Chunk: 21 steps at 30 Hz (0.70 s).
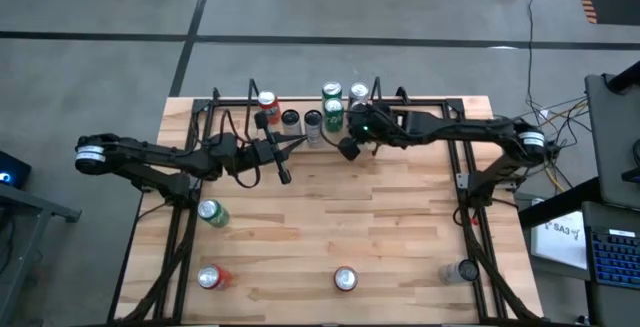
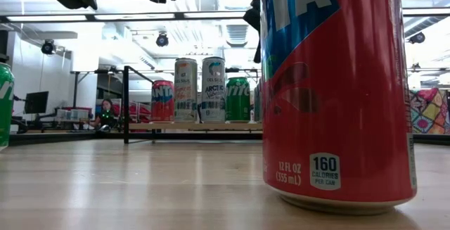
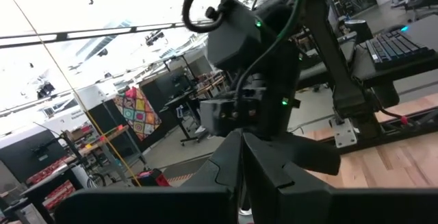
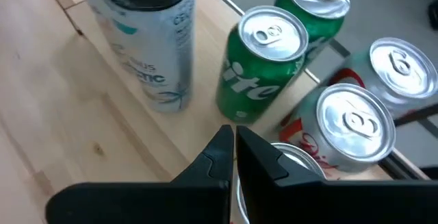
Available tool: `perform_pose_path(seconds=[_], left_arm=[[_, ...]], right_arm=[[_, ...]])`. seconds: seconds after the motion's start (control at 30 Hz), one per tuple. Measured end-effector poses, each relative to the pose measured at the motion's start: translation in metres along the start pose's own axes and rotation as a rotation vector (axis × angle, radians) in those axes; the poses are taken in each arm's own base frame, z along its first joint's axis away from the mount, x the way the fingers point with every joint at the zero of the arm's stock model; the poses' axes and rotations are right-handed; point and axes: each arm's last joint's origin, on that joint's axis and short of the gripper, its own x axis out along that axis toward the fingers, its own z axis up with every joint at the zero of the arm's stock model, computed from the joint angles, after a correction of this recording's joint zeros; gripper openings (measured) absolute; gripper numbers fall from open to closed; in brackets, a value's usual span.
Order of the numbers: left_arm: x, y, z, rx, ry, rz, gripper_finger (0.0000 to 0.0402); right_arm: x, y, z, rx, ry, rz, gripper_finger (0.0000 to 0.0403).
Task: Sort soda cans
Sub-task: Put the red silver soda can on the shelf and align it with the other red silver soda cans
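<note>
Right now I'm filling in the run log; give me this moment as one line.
task: sort soda cans | left pincer: shut, empty | right pincer: shut, empty, by back-row cans | four loose cans near front

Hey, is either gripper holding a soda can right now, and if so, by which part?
No. The left gripper and right gripper are both shut on nothing, above the table near the back row of soda cans.

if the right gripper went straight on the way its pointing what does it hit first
Most likely the green can standing just past the shut right gripper, beside the tall silver-white can. A silver can top also sits very close by its fingertips, so depth leaves it unsure which comes first.
</note>
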Motion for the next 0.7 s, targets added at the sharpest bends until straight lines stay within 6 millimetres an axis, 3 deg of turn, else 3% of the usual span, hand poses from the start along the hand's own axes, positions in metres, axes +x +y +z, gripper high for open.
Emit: perform_pose_path(seconds=[0.33,0.7], left_arm=[[0.000,0.000,0.000,0.000,0.001,-0.001,0.0000],[0.000,0.000,0.000,-0.002,0.000,-0.001,0.0000]], right_arm=[[0.003,-0.003,0.014,0.090,0.048,0.030,0.0009],[0.011,-0.004,0.010,0.170,0.093,0.025,0.0009]])
